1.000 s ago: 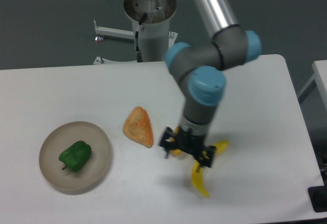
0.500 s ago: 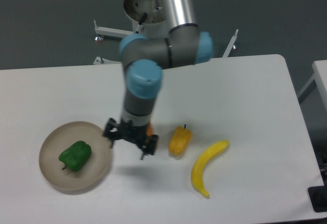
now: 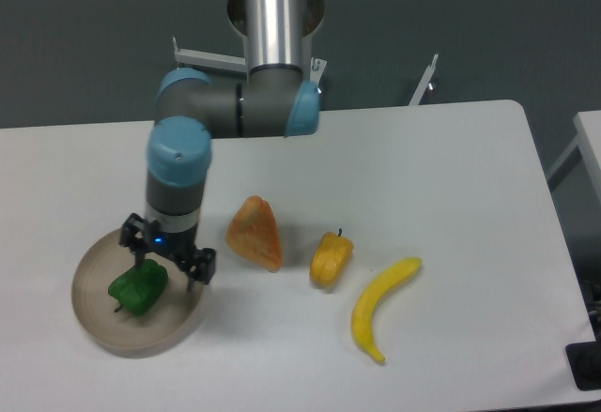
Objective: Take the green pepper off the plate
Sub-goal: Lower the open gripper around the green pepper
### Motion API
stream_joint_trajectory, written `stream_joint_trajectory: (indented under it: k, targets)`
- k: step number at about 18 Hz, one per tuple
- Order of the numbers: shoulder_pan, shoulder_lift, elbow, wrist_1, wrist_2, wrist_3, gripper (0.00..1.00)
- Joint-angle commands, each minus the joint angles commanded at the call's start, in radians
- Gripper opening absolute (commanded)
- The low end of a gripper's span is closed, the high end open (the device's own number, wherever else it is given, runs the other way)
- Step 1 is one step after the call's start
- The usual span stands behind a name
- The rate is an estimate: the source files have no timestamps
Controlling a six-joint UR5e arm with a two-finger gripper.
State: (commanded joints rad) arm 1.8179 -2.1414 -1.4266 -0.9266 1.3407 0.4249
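Observation:
The green pepper [image 3: 137,288] is small, glossy and dark green. It lies near the centre of the round beige plate [image 3: 103,327] at the table's front left. My gripper [image 3: 166,261] hangs over the plate, just above and right of the pepper. Its two black fingers are spread apart, one well inside the plate's left rim and one at its right side. It holds nothing and does not appear to touch the pepper.
An orange triangular pastry [image 3: 254,233] lies right of the plate. A yellow-orange pepper [image 3: 331,259] and a banana [image 3: 379,308] lie further right. The table top runs on below the plate.
The arm has swept left across the table, from above the banana, past the pastry, to over the plate. The yellow-orange pepper and pastry are uncovered again. No object has moved.

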Motion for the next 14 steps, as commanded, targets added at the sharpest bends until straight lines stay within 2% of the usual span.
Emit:
stream_joint_trajectory:
  k: [14]
  targets:
    - [-0.015,-0.025,-0.017,0.025,0.002,0.035,1.00]
